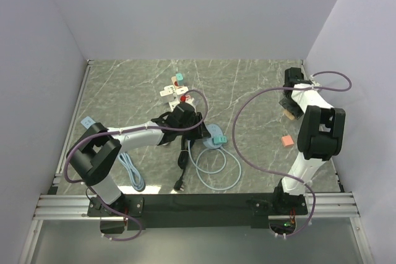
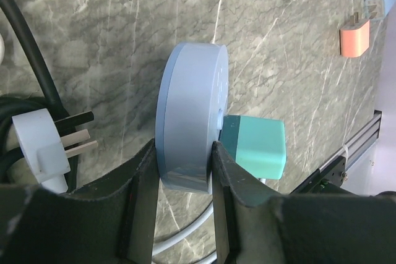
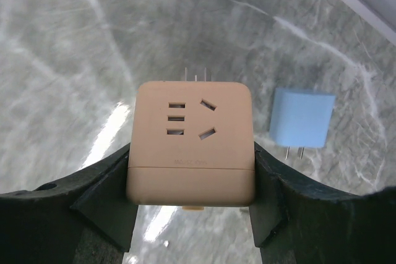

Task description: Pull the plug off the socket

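Socket (image 2: 192, 97), round and blue, sat pinched in the left gripper (image 2: 182, 160), teal plug (image 2: 257, 146) stuck in its side; right gripper (image 3: 190, 180) squeezed a tan adapter cube (image 3: 192, 122).

Grey marbled worktop (image 1: 260, 85). A white power strip (image 1: 172, 89) lies near the centre of the far edge, with a red plug (image 1: 184, 98) just beside it. A salmon adapter (image 1: 286, 141) lies near the right edge. A black cable (image 1: 182, 162) runs toward the near edge. A small blue block (image 1: 87, 120) sits near the left edge.
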Robot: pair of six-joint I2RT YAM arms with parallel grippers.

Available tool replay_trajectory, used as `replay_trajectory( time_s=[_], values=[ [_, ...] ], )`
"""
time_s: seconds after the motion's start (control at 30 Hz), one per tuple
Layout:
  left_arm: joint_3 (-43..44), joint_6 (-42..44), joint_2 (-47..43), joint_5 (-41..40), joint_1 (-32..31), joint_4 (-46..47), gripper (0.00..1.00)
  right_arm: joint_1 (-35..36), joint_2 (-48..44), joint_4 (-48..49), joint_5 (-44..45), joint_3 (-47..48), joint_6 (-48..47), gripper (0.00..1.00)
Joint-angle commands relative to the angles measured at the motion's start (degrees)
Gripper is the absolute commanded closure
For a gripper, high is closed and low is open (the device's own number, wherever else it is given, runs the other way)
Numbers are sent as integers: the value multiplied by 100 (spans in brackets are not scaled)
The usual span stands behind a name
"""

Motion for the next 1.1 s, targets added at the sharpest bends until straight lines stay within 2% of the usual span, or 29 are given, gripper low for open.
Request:
replay_trajectory(
  time_s=[0.0, 0.2, 0.3, 0.4, 0.43, 0.53, 0.7, 0.77, 0.8, 0.83, 1.07],
  values=[
    [132, 243, -77, -100, -12, -684, 100, -197, 216, 29, 170, 179, 220, 100],
    [202, 182, -59, -83, -12, -702, 100, -338, 225, 134, 3, -67, 282, 100],
    [211, 181, -15, -57, -12, -684, 100, -409, 304, 117, -277, -32, 194, 90],
    [237, 199, -6, -57, -12, -675, 100, -435, 252, 161, -489, -75, 124, 62],
    [238, 208, 11, -57, -12, -693, 100, -435, 225, 152, -576, -93, 115, 50],
    [238, 199, 55, -39, -12, -631, 100, -435, 85, 213, -586, -225, 106, 43],
    [264, 190, 161, 40, -12, -544, 100, -435, 119, 91, -594, -146, 27, 41],
    [273, 190, 187, 58, -3, -535, 100, -435, 67, 90, -655, -155, 18, 32],
    [273, 182, 187, 58, -3, -500, 100, -435, 41, 90, -691, -181, -34, 23],
    [264, 181, 187, 58, -3, -491, 100, -435, 14, 64, -709, -164, -35, 19],
    [159, 111, 161, 75, -3, -368, 100, -426, -740, -190, -867, 29, -175, 11]
  ],
)
